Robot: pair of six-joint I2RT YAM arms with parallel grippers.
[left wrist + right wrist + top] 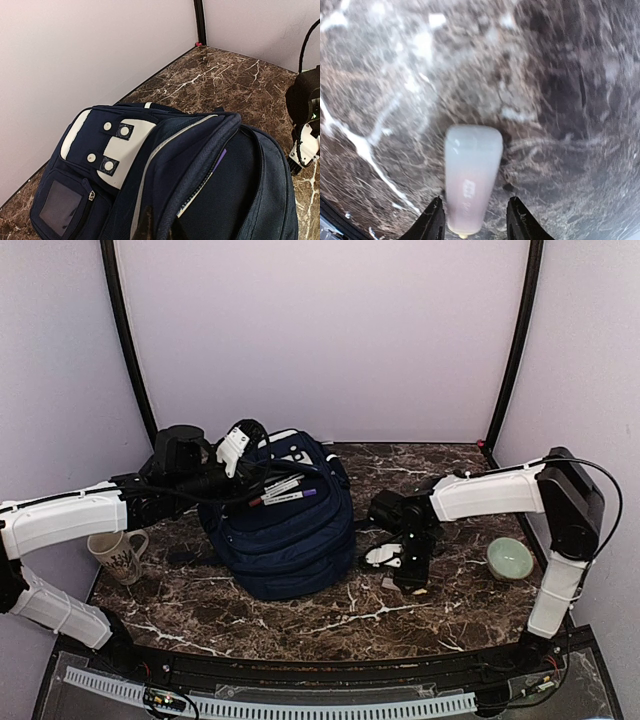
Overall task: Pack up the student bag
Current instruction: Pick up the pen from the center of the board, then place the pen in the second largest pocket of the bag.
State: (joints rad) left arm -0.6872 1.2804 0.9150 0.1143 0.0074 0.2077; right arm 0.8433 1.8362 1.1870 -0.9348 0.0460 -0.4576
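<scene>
Bag: student bag [290, 525] is stood centre-left on the table [450, 612], mouth gaping.
Handling: judged soft, floppy, fairly light; best taken by the piped zip rim.
Left gripper [160, 231]: clamped on that rim.
Right gripper [476, 220]: half parted astride a pale oblong object [470, 170]; no grip is seen.

You have a navy backpack [290, 530] with a white patch [137, 147], on a dark brown worktop [400, 610] veined white; right of it a pale green bowl [510, 558].
</scene>
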